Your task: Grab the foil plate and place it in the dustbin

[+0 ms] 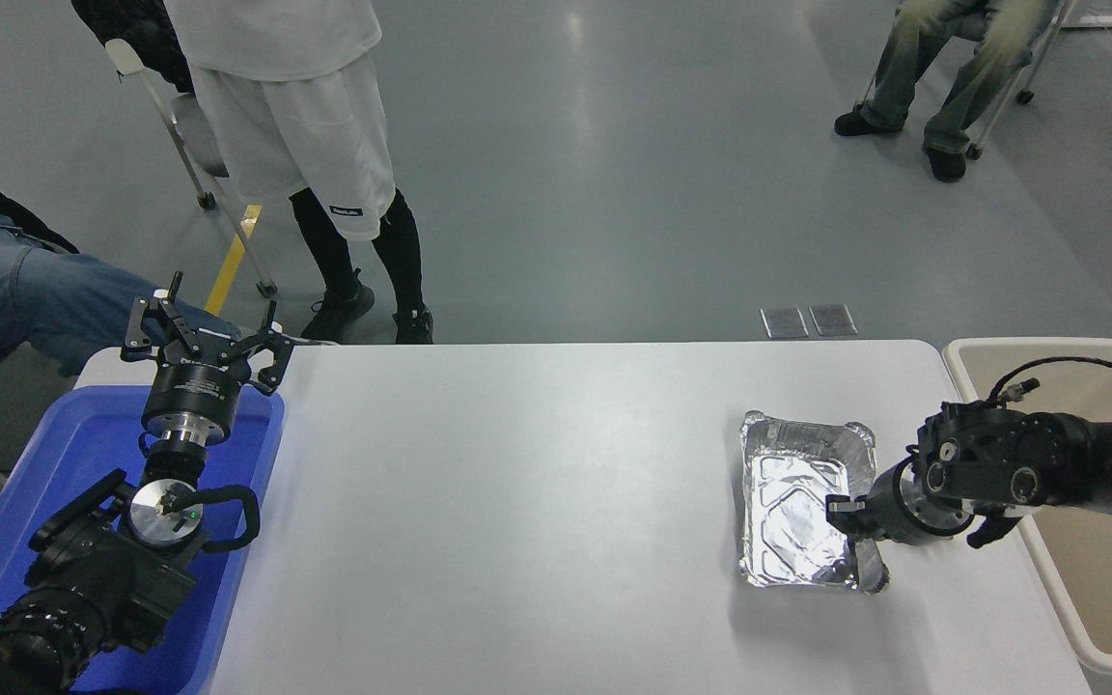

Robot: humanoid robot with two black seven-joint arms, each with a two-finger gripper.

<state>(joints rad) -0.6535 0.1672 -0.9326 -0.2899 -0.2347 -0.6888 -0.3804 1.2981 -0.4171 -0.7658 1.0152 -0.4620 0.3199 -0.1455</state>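
The foil plate, a shiny silver rectangular tray with a crinkled rim, is at the right of the white table, tilted and lifted slightly, with a shadow under it. My right gripper is shut on the plate's near right rim. The beige dustbin stands just right of the table, behind the right arm. My left gripper is open, parked at the lower left above a blue tub.
A blue plastic tub sits at the table's left edge under the left arm. One person stands beyond the far left edge, another sits at far left, a third sits at the top right.
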